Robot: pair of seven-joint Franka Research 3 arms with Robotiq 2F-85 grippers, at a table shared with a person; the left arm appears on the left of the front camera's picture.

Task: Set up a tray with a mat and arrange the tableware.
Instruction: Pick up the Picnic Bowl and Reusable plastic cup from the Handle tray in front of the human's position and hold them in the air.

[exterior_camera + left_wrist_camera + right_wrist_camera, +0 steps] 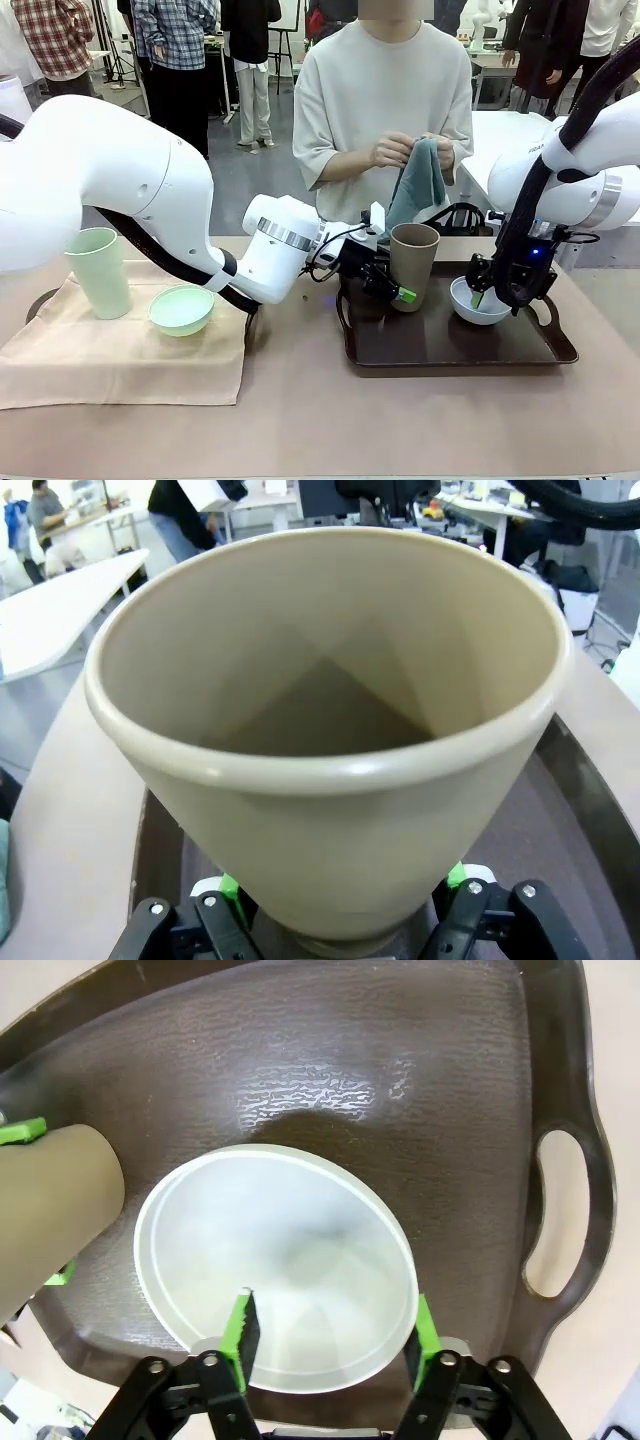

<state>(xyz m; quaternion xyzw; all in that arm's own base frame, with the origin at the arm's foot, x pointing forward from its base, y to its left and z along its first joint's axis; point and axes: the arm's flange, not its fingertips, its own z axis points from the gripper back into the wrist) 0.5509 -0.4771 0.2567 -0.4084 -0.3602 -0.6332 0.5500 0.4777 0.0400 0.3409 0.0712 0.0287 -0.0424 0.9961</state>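
Tableware split between tray point(440, 348) and mat point(120, 365) on a shared table point(330, 425)
The tray sits right of centre, the mat to its left. On the tray, the right-hand tumbler point(412, 262) stands rear left, the right-hand bowl point(465, 308) just to its right; on the mat, the left-hand tumbler point(100, 272) stands rear left, the left-hand bowl point(182, 308) beside it, slightly forward.

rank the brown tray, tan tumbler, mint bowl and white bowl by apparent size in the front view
1. dark brown plastic tray
2. tall tan-brown tumbler
3. mint green round bowl and white round bowl: alike; right end effector covers part of the white one, so unranked
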